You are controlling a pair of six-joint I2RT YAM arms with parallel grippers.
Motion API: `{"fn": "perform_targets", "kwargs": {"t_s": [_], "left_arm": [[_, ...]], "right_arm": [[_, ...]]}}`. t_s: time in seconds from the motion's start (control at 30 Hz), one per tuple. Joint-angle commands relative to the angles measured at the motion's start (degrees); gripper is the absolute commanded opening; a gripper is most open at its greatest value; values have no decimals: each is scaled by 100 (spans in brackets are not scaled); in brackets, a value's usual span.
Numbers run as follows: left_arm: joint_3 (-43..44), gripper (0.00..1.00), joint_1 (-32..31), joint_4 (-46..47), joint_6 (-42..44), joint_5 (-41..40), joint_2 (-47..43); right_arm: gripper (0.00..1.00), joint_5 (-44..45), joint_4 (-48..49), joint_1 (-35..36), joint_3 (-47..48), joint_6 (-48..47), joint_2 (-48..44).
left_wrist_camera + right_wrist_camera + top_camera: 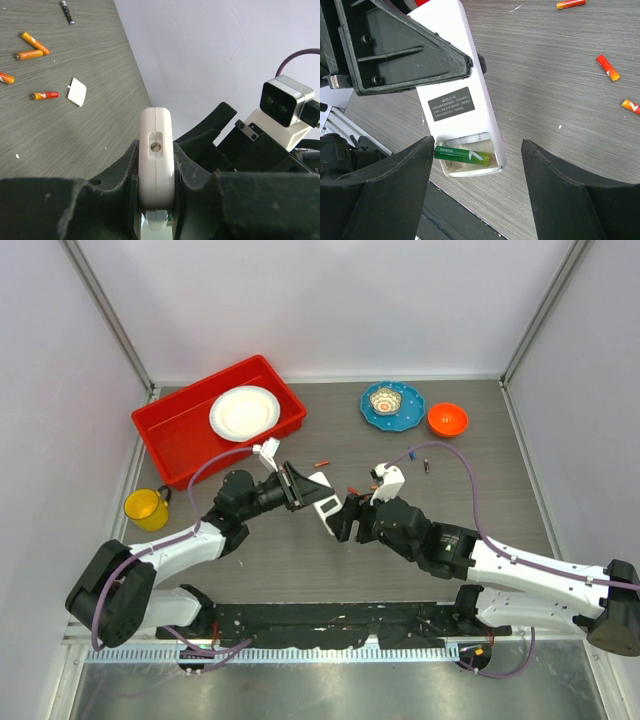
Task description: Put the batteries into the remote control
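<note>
**One cell in the bay, more left to load**

We judge the loading to be under way. The grey counter (560, 110) carries the spare cells, and both arms meet above it at mid-table.

The left end effector (298, 485) is clamped on the remote control (482, 115). It holds the remote off the counter with the labelled white back turned towards the right wrist camera. The right end effector (345, 517) has its jaws apart and grips nothing. They stand one on each side of the remote's lower end.

The open compartment (470, 167) lies between those jaws, and a green battery (462, 155) lies in it, slightly aslant. Its left tip is just beside the left-hand finger. We cannot tell whether it is pressed fully home.

The next move calls either for a nudge to seat that cell or for a reach to a second one. The loose batteries (34, 43), red-orange and one dark, lie scattered on the counter well apart from the remote. Near them lies a small white flat piece (77, 92), which is probably the compartment cover.
</note>
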Motion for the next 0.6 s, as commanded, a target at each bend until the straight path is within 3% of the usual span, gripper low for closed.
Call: {"fn": "perform_targets", "kwargs": {"t_s": [0.0, 0.37, 0.57], "left_arm": [[-15, 0, 18, 351, 40, -94, -185], [12, 0, 18, 342, 13, -129, -220], [38, 0, 18, 334, -22, -68, -272]], "right_arm": [[75, 74, 248, -33, -25, 79, -42], [71, -14, 257, -42, -78, 44, -33], [62, -40, 248, -51, -131, -35, -42]]}}
